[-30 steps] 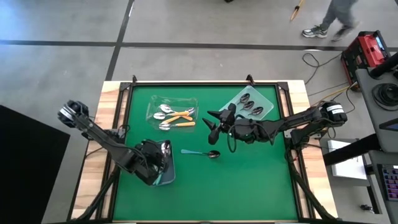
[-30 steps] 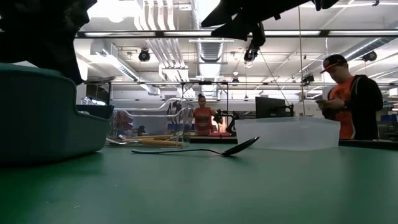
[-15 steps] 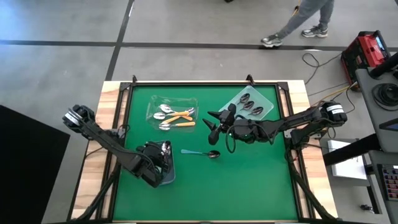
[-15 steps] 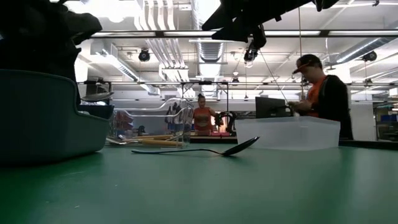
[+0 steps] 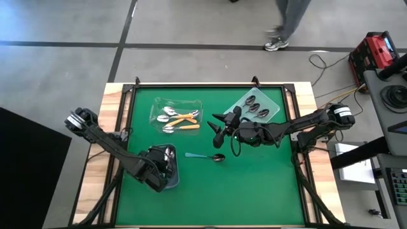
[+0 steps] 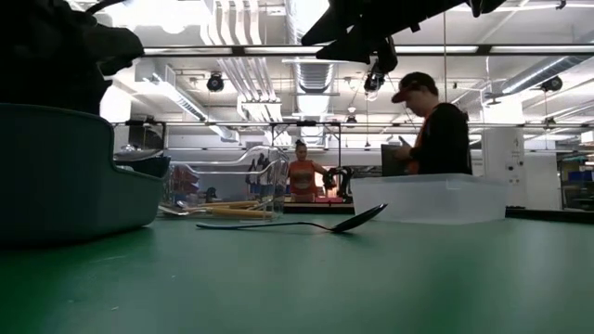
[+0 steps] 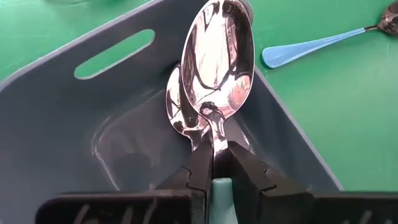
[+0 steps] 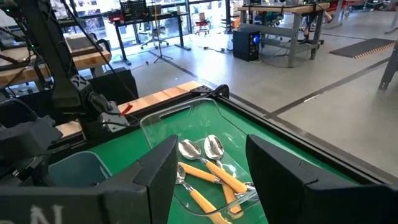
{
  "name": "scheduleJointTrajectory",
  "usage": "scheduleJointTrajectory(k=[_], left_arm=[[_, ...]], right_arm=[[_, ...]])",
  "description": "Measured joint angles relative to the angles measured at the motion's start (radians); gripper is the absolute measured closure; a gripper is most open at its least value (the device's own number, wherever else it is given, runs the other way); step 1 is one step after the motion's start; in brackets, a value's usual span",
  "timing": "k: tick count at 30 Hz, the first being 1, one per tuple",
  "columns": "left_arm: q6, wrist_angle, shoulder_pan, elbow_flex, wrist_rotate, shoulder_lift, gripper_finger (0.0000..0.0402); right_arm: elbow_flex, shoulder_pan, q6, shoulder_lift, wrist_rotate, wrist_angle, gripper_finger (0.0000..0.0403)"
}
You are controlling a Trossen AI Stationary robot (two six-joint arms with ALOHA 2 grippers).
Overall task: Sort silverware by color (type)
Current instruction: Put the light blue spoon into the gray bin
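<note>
Left pincer (image 7: 214,163): clamped on teal-handled spoon (image 7: 217,68), held over grey bin (image 7: 93,124). Right pincer (image 5: 216,130): released, hovering mid-counter (image 5: 254,184) facing clear bin of orange-handled spoons.

A green-topped table (image 5: 254,184) framed in pale wood is seen carrying a grey bin (image 5: 166,170), a clear bin of orange-handled spoons (image 5: 176,111), a clear bin with dark spoons (image 5: 257,104) and one loose teal-handled spoon (image 5: 205,156).

Bright overhead ceiling lights (image 6: 172,14), backlit low view, sharp glare on spoon bowl (image 7: 219,53)
</note>
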Motion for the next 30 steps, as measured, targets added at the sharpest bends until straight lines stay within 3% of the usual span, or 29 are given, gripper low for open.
scheduleJointTrajectory(k=[30], left_arm=[[0.001,0.02,0.003,-0.001,0.024,0.093,0.038]], right_arm=[[0.0,0.0,0.002,0.0,0.0,0.0,0.0223]])
